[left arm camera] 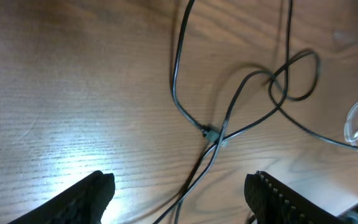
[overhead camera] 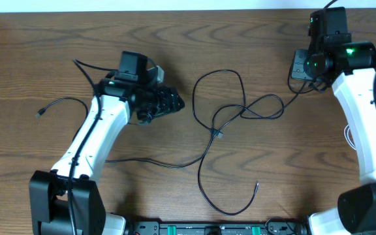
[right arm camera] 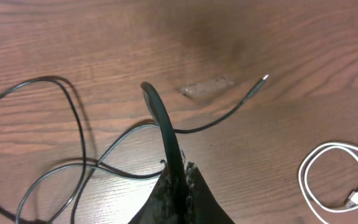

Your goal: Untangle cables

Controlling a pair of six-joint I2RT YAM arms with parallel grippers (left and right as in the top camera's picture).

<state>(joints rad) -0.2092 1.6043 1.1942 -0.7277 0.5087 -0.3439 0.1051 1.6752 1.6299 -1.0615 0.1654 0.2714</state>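
Several thin black cables (overhead camera: 222,124) lie crossed in loops at the table's middle, with a small plug (overhead camera: 219,135) at the crossing. The crossing also shows in the left wrist view (left arm camera: 213,134). My left gripper (overhead camera: 170,102) is open and empty just left of the loops; its jaws (left arm camera: 180,186) stand wide, with strands running on the table between them. My right gripper (overhead camera: 300,65), at the far right, is shut (right arm camera: 179,174) on a black cable (right arm camera: 160,118) that arches up from its jaws. A white cable (right arm camera: 331,171) lies coiled at the right (overhead camera: 349,137).
A plug end of a black cable (overhead camera: 57,103) that runs into the middle loops lies at the far left. Another free plug end (overhead camera: 256,186) lies near the front. A pale smear (right arm camera: 207,87) marks the wood. The arm bases (overhead camera: 64,202) stand at the front corners.
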